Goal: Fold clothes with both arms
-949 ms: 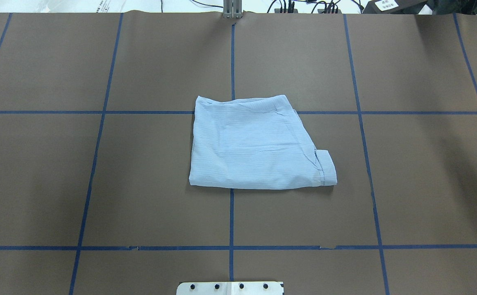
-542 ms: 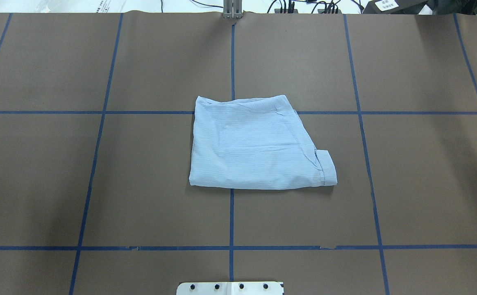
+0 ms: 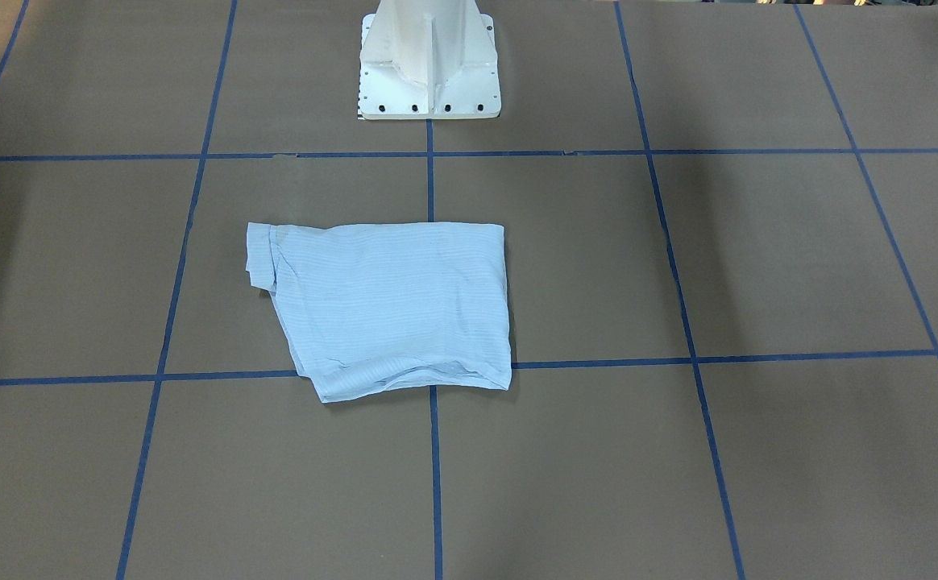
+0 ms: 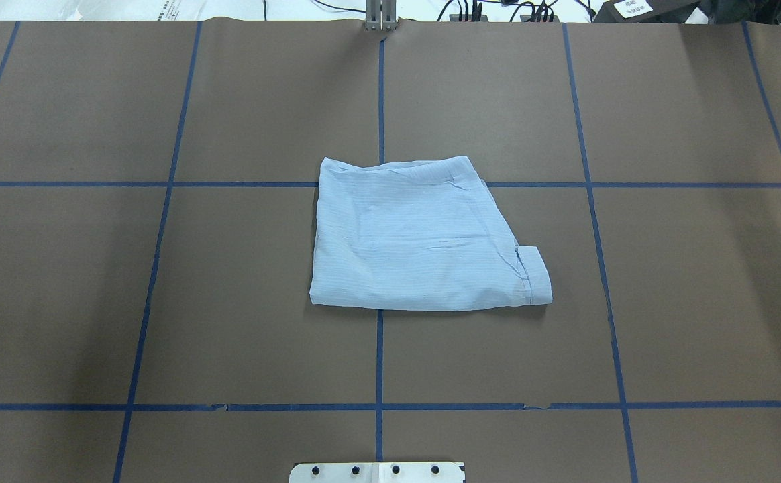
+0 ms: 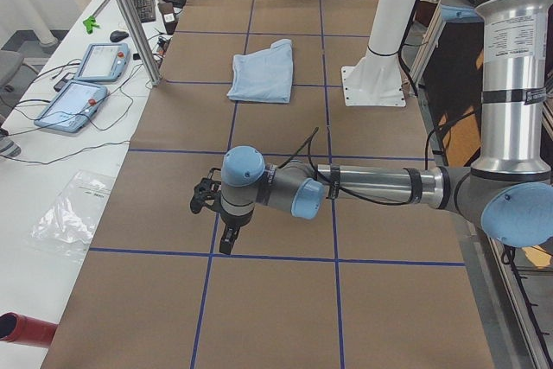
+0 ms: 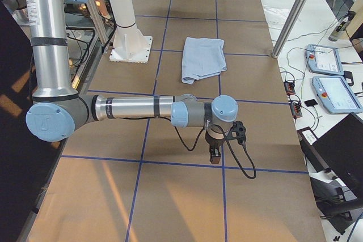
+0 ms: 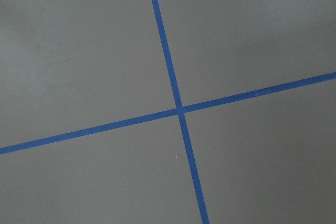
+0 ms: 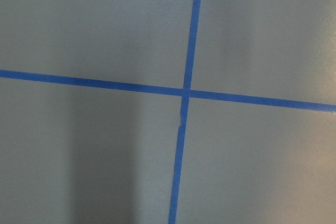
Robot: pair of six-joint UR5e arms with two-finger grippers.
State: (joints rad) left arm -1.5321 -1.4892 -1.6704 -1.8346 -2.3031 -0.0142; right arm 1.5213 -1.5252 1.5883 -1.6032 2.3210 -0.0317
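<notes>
The clothes are one light blue striped shirt [image 4: 417, 235], folded into a flat packet on the middle of the brown table, with a cuff sticking out at its near right corner. It also shows in the front-facing view [image 3: 392, 306] and in both side views [image 5: 263, 71] [image 6: 203, 58]. Neither arm touches it. My left gripper [image 5: 226, 241] points down over a tape crossing far out at the table's left end. My right gripper [image 6: 214, 156] does the same at the right end. Both show only in side views, so I cannot tell whether they are open or shut.
The white pedestal base [image 3: 429, 72] stands at the robot's edge of the table. Blue tape lines [image 4: 380, 355] divide the brown cover into squares. Teach pendants [image 5: 82, 84] [image 6: 334, 77] and cables lie on the side benches beyond metal posts [image 5: 130, 15].
A small dark shape at the overhead view's right edge has slipped out of view. The shirt has not moved.
</notes>
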